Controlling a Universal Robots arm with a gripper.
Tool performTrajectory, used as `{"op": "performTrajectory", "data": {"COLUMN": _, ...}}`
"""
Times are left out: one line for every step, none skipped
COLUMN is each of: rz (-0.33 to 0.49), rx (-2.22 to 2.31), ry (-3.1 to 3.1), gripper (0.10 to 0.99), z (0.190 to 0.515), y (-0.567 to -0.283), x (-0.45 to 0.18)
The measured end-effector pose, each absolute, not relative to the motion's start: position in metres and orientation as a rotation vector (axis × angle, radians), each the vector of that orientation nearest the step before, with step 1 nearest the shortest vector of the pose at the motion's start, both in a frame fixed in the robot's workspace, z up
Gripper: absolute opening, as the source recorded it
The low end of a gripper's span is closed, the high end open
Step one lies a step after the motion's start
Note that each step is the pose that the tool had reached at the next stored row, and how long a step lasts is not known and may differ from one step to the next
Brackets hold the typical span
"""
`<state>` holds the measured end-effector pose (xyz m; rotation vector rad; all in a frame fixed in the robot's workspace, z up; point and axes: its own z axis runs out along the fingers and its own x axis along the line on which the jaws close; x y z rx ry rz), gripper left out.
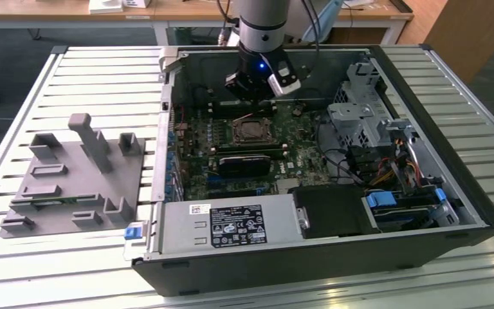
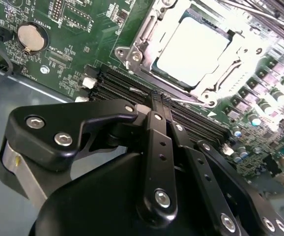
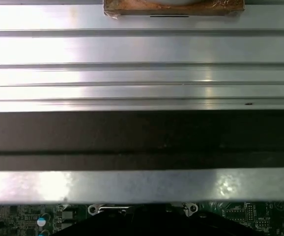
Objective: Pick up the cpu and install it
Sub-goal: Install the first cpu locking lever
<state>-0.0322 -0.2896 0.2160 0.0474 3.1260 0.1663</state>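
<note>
I see the cpu (image 2: 193,51) seated in its socket on the motherboard (image 2: 73,39). My hand (image 2: 157,101) hovers just above it, fingers pressed together, holding nothing, inside the computer case (image 1: 453,193).

text: none legible | power supply label (image 1: 234,225): print too small to read
</note>
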Motion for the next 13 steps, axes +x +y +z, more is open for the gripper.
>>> {"op": "performTrajectory", "data": {"rz": 0.166, "rx": 0.047, "ry": 3.126, "gripper": 0.106, "z": 0.215, "y": -0.289, "x": -0.031}}
{"op": "performTrajectory", "data": {"rz": 0.166, "rx": 0.048, "ry": 3.126, "gripper": 0.106, "z": 0.214, "y": -0.289, "x": -0.031}}
{"op": "performTrajectory", "data": {"rz": 0.166, "rx": 0.048, "ry": 3.126, "gripper": 0.106, "z": 0.213, "y": -0.289, "x": -0.03}}
{"op": "performTrajectory", "data": {"rz": 0.166, "rx": 0.047, "ry": 3.126, "gripper": 0.106, "z": 0.212, "y": -0.289, "x": -0.029}}
{"op": "performTrajectory", "data": {"rz": 0.166, "rx": 0.047, "ry": 3.126, "gripper": 0.106, "z": 0.211, "y": -0.289, "x": -0.029}}
{"op": "performTrajectory", "data": {"rz": 0.166, "rx": 0.047, "ry": 3.126, "gripper": 0.106, "z": 0.21, "y": -0.289, "x": -0.028}}
{"op": "performTrajectory", "data": {"rz": 0.166, "rx": 0.047, "ry": 3.126, "gripper": 0.106, "z": 0.209, "y": -0.289, "x": -0.028}}
{"op": "performTrajectory", "data": {"rz": 0.166, "rx": 0.048, "ry": 3.126, "gripper": 0.106, "z": 0.207, "y": -0.289, "x": -0.028}}
{"op": "performTrajectory", "data": {"rz": 0.166, "rx": 0.047, "ry": 3.126, "gripper": 0.106, "z": 0.206, "y": -0.289, "x": -0.027}}
{"op": "performTrajectory", "data": {"rz": 0.166, "rx": 0.047, "ry": 3.126, "gripper": 0.106, "z": 0.204, "y": -0.289, "x": -0.027}}
{"op": "performTrajectory", "data": {"rz": 0.166, "rx": 0.048, "ry": 3.126, "gripper": 0.106, "z": 0.203, "y": -0.289, "x": -0.027}}
{"op": "performTrajectory", "data": {"rz": 0.166, "rx": 0.048, "ry": 3.126, "gripper": 0.106, "z": 0.202, "y": -0.289, "x": -0.027}}
{"op": "performTrajectory", "data": {"rz": 0.166, "rx": 0.047, "ry": 3.126, "gripper": 0.106, "z": 0.201, "y": -0.289, "x": -0.027}}
